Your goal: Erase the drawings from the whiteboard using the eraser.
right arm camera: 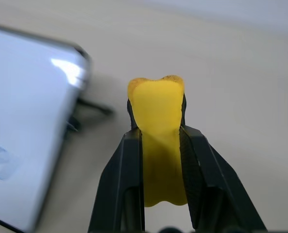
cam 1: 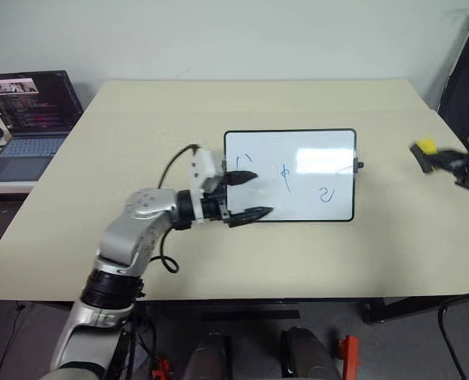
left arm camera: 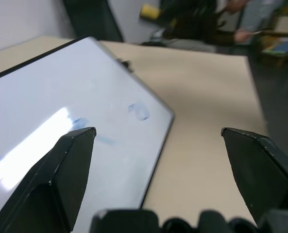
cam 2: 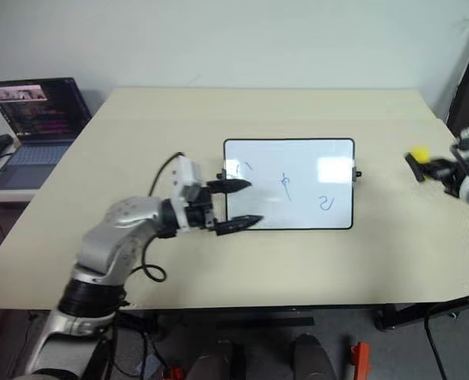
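On my feed, item one: a flat rectangular white glossy whiteboard (cam 1: 297,154) with a thin black frame, rounded corners and a small black knob on its right edge, lying flat near the middle of a wide pale beige table (cam 1: 218,103). Item two: the drawings (cam 1: 285,176), a few thin blue marker squiggles spread across the board, two short strokes toward its left end, a crossed squiggle near the centre, a curled loop toward the lower right, all intact. Item three: my left gripper (cam 1: 248,195), two black pointed fingers spread wide with nothing between them, pointing roughly level toward the right; both fingertips (cam 1: 259,211) lie over the whiteboard's left end, one over the white surface near the two strokes and one at the near frame edge; whether they touch the board I cannot tell. Item four: the eraser (right arm camera: 158,126), a small bright yellow block, clamped between the two black fingers of my right gripper (right arm camera: 158,133), its rounded end protruding past the tips. The right gripper sits off the whiteboard's right end, apart from the board, at the table's right side. Item five: an open dark laptop (cam 1: 30,119) with a lit screen, on a separate surface beside the table's far left corner.
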